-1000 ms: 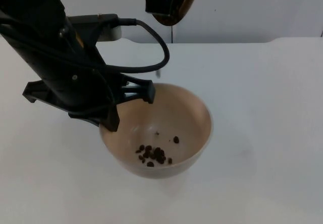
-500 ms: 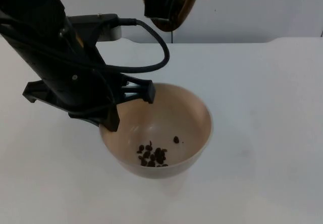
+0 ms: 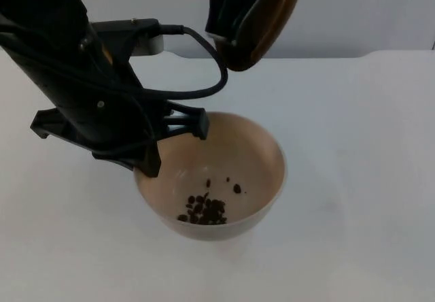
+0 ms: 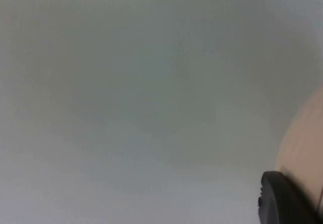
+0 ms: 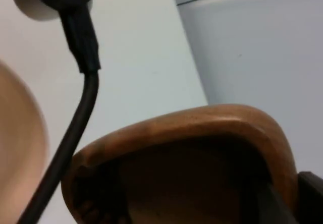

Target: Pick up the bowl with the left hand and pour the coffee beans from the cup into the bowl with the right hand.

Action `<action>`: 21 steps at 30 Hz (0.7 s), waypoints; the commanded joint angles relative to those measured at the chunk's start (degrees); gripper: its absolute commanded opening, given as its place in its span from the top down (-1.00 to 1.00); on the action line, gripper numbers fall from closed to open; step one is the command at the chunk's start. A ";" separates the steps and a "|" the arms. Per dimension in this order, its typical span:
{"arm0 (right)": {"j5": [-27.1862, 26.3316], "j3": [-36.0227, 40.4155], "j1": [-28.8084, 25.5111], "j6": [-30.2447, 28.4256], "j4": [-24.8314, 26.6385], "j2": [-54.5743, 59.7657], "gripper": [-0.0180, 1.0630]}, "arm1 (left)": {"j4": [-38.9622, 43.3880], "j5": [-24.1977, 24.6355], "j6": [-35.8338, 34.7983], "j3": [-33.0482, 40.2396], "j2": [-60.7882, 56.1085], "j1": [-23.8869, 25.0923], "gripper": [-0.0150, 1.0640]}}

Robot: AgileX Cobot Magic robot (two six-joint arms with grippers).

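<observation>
Here, the left gripper [image 3: 178,141] is pinching the near-left rim of the beige bowl [image 3: 258,154], its fingers closed over the wall. The bowl is sitting just over the white table [image 3: 360,179], with a small heap of coffee beans [image 3: 205,210] lying at its bottom. Above and behind it, the right gripper [image 3: 231,16] is clasping the brown wooden cup [image 3: 272,16], tilted high over the bowl's far rim; in the right wrist view the cup's mouth [image 5: 186,178] is looking dark.
</observation>
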 commanded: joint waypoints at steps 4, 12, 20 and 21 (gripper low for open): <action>-0.14 -0.61 -2.03 0.63 3.49 -0.07 0.97 | -0.66 -0.70 -0.55 -0.50 -0.36 -0.01 0.98; -0.14 -0.70 -8.26 1.41 15.64 -2.62 0.97 | -0.66 -0.60 -0.55 -0.50 -0.36 -0.01 0.98; -0.14 -0.70 -14.32 -1.40 28.18 -5.89 0.97 | -0.66 -0.49 -0.55 -0.50 -0.36 -0.01 0.98; -0.14 -0.70 -15.31 -2.25 31.28 -6.01 0.97 | -0.66 -0.49 -0.55 -0.50 -0.36 -0.01 0.98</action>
